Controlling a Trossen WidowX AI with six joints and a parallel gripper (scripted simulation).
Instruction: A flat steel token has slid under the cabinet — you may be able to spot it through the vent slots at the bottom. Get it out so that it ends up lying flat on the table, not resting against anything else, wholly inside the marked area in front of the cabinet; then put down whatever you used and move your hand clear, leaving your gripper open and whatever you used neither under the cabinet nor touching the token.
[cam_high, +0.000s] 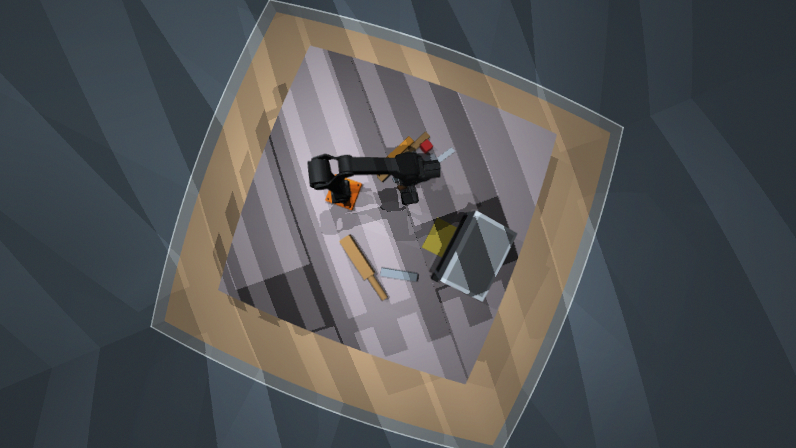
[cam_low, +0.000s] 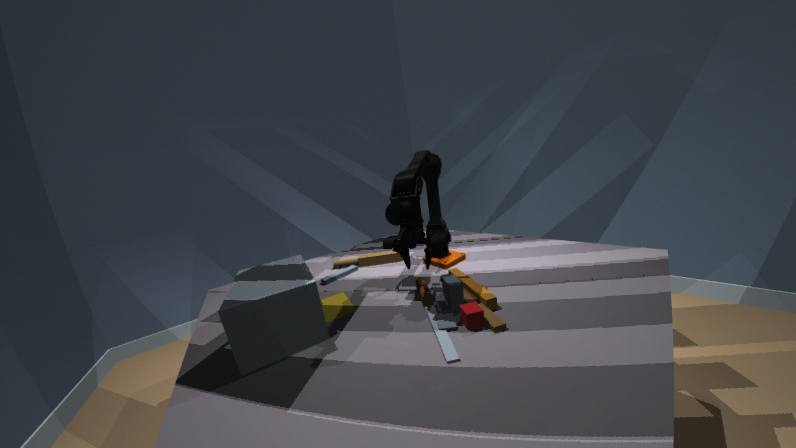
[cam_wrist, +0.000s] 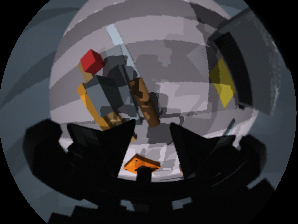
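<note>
The grey cabinet (cam_high: 479, 256) (cam_low: 272, 322) (cam_wrist: 260, 65) stands with its dark low front facing the yellow marked area (cam_high: 438, 238) (cam_low: 337, 306) (cam_wrist: 222, 82). The steel token cannot be made out in any view. A tool with a brown handle (cam_low: 424, 292) (cam_wrist: 145, 102) and a long pale flat blade (cam_high: 446, 154) (cam_low: 445, 342) (cam_wrist: 117, 37) lies on the table, away from the cabinet. My gripper (cam_low: 417, 268) (cam_wrist: 153, 123) is open and empty, pointing down above the table near the handle end. The arm hides most of the tool in the top view.
Beside the tool are a red cube (cam_high: 426, 145) (cam_low: 471, 316) (cam_wrist: 92, 61), a grey block (cam_low: 452, 292) (cam_wrist: 104, 91) and an orange-yellow bar (cam_low: 473, 286). A wooden paddle-like piece (cam_high: 356, 256) (cam_low: 378, 258) and a pale strip (cam_high: 398, 274) (cam_low: 339, 274) lie on the other side of the arm.
</note>
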